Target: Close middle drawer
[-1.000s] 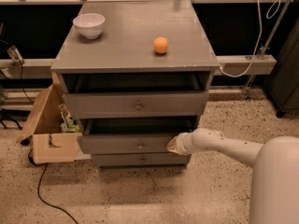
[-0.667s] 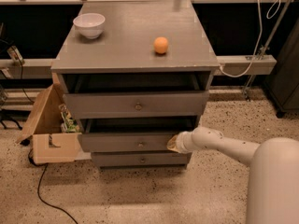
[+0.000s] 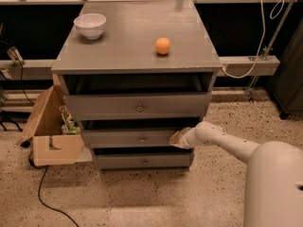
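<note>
Middle grey wooden drawer with small round brass knob, second of three in grey cabinet, partly out, further in than 1 s ago. White-armed gripper at its front's right end, moved in too; grip state: cannot tell. White bowl far-left on top, contents hidden. Brown cardboard box left on floor holds greenish items
</note>
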`<state>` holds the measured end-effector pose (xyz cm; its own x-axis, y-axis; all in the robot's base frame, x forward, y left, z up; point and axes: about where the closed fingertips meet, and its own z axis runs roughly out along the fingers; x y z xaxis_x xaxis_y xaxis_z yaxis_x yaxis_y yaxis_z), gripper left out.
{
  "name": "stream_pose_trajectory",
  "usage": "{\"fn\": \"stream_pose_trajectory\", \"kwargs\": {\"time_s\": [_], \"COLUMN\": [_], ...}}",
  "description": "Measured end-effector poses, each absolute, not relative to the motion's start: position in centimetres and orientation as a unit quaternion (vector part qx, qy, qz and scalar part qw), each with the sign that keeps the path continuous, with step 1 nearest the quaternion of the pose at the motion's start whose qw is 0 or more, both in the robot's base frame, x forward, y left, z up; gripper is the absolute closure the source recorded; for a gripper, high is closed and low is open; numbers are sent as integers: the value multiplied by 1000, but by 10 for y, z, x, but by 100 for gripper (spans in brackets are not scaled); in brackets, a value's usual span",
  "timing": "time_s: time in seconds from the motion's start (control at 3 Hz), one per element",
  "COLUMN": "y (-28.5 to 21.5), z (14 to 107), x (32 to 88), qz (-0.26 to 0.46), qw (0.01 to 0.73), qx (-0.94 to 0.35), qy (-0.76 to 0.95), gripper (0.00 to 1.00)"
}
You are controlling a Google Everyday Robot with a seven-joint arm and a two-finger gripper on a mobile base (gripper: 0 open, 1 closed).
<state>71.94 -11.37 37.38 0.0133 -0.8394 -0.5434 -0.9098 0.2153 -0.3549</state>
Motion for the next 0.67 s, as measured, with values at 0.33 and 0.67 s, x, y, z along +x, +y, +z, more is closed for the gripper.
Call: {"fn": "stream_pose_trajectory", "kwargs": {"time_s": [0.33,0.67], "y": [-149,-175], "z": [392,405], "x": [686,641], "qz": [77,91], "qw": [331,306], "qx": [-631,-643], "qy": [698,696], "gripper": [100,100]}}
